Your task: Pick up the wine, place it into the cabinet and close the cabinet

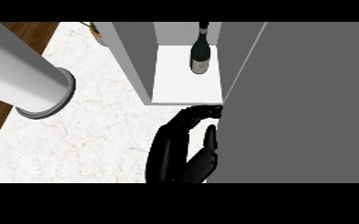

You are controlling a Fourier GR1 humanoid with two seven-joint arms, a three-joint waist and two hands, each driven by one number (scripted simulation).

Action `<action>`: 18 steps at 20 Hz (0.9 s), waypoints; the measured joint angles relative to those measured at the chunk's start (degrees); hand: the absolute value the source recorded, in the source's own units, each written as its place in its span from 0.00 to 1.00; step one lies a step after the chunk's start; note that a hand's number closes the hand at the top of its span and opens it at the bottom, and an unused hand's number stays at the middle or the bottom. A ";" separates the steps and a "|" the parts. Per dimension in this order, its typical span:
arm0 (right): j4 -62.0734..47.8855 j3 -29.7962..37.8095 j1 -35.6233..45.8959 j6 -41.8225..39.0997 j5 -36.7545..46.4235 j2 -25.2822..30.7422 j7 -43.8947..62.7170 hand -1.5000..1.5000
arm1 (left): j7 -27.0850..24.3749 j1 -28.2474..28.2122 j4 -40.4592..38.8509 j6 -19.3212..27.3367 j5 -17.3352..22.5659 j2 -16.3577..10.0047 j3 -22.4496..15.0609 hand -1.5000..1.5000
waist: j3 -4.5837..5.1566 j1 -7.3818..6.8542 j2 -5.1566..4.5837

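One wine bottle (200,52) was seen inside the cabinet (133,61) at twelve o'clock. The left hand (176,154), fingers loosely extended, was laid against the door (294,104) edge. If they slipped off, the door could be left ajar.

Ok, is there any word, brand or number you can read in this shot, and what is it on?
No text can be read.
Pale label on the wine bottle: too blurred to read.
Cabinet, its open door and the counter: no writing or signs show.
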State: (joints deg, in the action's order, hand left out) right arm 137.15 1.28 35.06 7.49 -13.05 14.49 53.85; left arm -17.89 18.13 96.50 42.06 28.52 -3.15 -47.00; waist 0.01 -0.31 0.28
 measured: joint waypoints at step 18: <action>0.06 -12.08 1.30 -3.07 -2.01 -4.74 0.94 1.00 | -4.96 -24.17 24.60 -18.58 6.42 -26.39 3.74 1.00 | 0.03 -0.50 0.02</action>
State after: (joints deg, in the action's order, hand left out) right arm 137.21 -10.80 36.37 4.42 -15.06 9.75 54.79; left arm -22.85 -6.04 121.10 23.48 34.95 -29.54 -43.26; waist 0.04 -0.81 0.30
